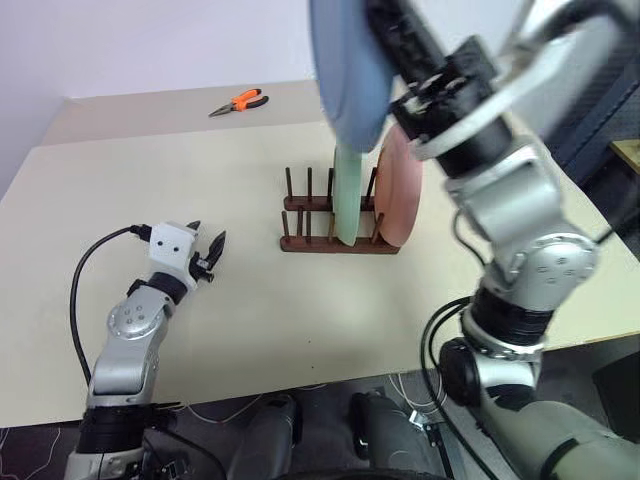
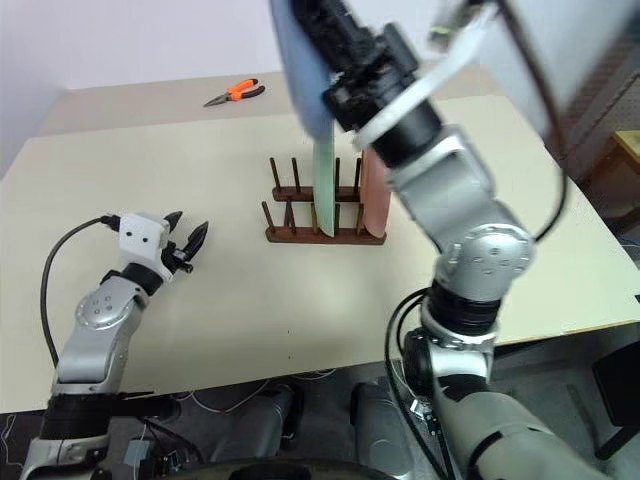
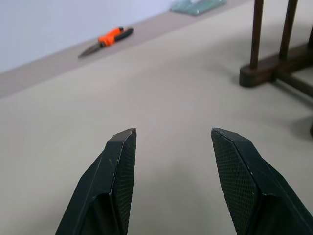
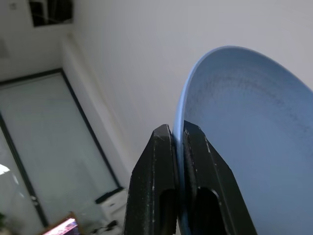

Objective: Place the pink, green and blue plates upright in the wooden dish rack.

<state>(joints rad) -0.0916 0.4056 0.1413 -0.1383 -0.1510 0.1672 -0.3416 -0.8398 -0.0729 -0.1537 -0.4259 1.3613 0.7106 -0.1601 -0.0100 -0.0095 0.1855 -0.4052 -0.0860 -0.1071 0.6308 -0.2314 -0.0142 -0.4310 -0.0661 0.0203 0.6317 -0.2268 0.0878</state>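
Pale beige, the table [image 1: 300, 330] runs back to a plain white wall, with a pair of orange-handled pliers [image 1: 240, 101] lying near its far edge. Toward the middle of the table stands the wooden dish rack [image 1: 335, 225], dark brown with thin upright pegs. Two plates already stand upright in it: the green plate [image 1: 349, 195] in a middle slot and the pink plate [image 1: 402, 195] just beside it at the rack's right end. The slots on the rack's left side hold nothing. High above the rack, the right gripper [image 4: 178, 142] has its fingers pinching the rim of the blue plate [image 1: 352, 70], one finger on each face of the plate. The blue plate is held on edge in the air, above the green and pink plates and not in any slot. The left gripper [image 1: 207, 248] sits low over the table, well to the left of the rack, pointing roughly toward it. Its fingers [image 3: 120, 166] are spread apart with only bare table between them, touching no plate and apart from the rack.
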